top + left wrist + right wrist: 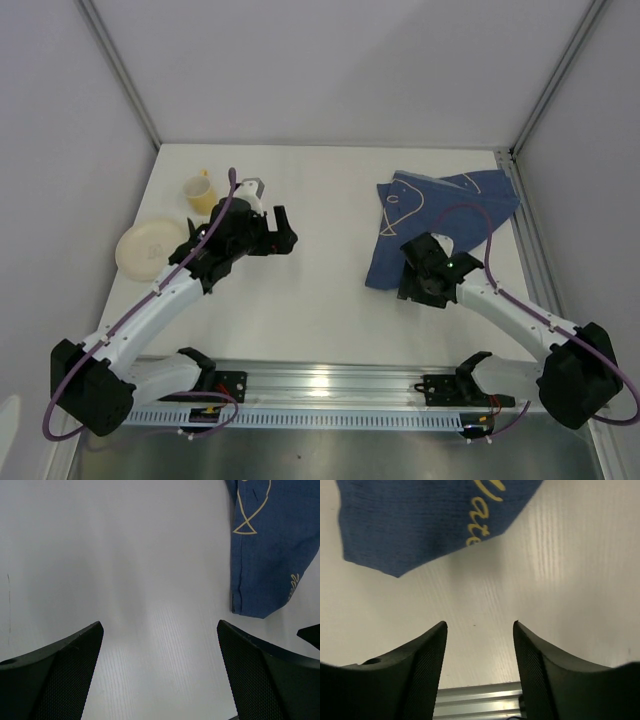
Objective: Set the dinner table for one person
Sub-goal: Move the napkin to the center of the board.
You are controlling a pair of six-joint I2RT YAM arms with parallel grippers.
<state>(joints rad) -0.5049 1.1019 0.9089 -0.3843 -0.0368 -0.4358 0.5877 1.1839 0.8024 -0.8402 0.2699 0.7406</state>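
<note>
The dinner table (pixel 330 190) is a flat white top. A yellow cup (pixel 200 192) and a cream plate (pixel 148 248) sit at its far left. A dark blue cloth (pixel 440 215) with pale line drawings lies crumpled at the far right. My left gripper (pixel 284 238) is open and empty over bare table right of the cup; its wrist view (pixel 159 625) shows the cloth's edge (pixel 270 555) at the upper right. My right gripper (pixel 420 287) is open and empty just near of the cloth's near corner (pixel 420 520), above bare table (pixel 570 580).
A silver frame rail (pixel 330 385) runs along the near edge and shows between my right fingers (pixel 480 695). White walls and frame posts close in the back and sides. A small white and grey thing (pixel 252 190) beside the cup is part of my left arm.
</note>
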